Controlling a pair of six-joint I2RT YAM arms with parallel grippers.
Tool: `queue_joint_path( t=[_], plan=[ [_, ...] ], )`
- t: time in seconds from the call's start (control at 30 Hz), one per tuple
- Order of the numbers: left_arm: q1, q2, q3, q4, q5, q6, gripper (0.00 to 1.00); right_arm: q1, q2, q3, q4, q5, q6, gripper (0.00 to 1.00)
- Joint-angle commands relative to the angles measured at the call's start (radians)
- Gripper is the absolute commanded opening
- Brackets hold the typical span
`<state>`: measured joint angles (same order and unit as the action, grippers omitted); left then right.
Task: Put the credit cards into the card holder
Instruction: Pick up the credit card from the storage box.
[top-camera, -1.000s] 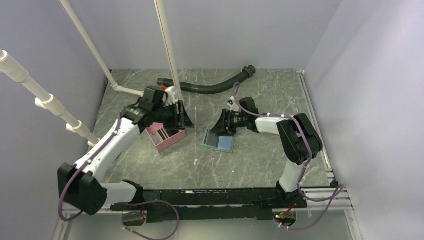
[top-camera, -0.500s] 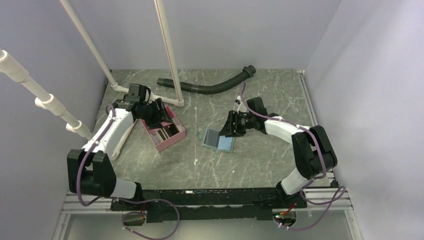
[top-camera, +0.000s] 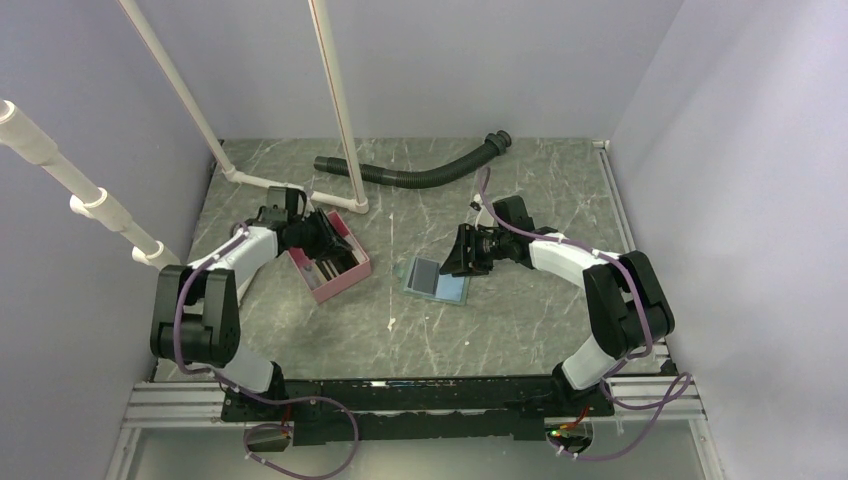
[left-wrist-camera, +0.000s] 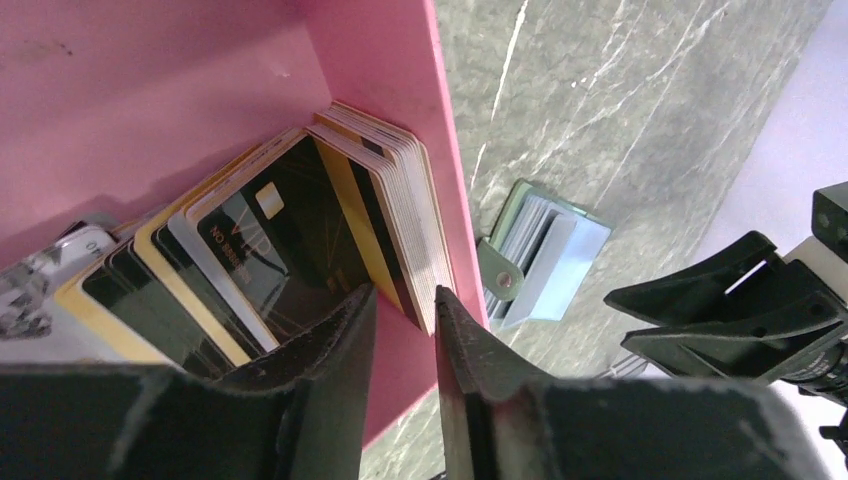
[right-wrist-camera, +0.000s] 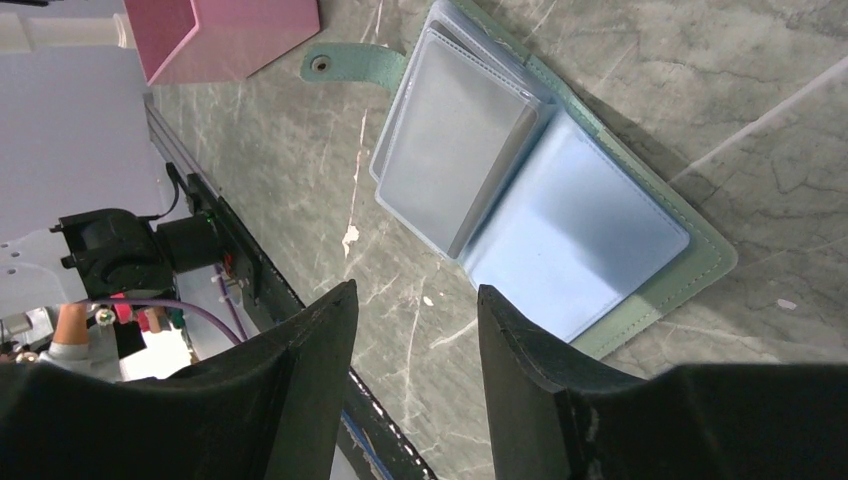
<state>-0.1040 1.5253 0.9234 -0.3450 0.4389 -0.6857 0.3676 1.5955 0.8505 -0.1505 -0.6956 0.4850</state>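
The credit cards (left-wrist-camera: 300, 220) stand as a stack of several black and gold cards inside the pink box (top-camera: 335, 278). My left gripper (top-camera: 322, 238) reaches down into the box. In the left wrist view its jaws (left-wrist-camera: 404, 292) are narrowly open and straddle the near corner of the stack. The card holder (top-camera: 438, 280) lies open on the table, light blue with clear sleeves (right-wrist-camera: 455, 150) and a green strap (right-wrist-camera: 345, 62). My right gripper (top-camera: 462, 255) is open and empty just above the holder's right edge (right-wrist-camera: 415, 300).
A black corrugated hose (top-camera: 420, 175) lies at the back of the table. White pipes (top-camera: 335, 100) rise at the back left, close to the left arm. The pink box's wall (left-wrist-camera: 385, 60) stands beside my left fingers.
My left arm has folded back and lowered its gripper into the pink box onto the card stack. My right gripper shifted slightly right a second ago and has held still since.
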Motion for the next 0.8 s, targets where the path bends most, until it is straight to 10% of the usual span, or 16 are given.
queue_joint_path(
  t=[0.0,0.77],
  plan=[
    [0.011,0.031,-0.056,0.221,0.091,-0.084,0.30,-0.001,-0.009,0.005,0.007,0.010,-0.021,0.50],
    [0.029,0.061,-0.171,0.504,0.188,-0.194,0.28,0.001,-0.017,0.006,0.006,0.013,-0.008,0.49]
  ],
)
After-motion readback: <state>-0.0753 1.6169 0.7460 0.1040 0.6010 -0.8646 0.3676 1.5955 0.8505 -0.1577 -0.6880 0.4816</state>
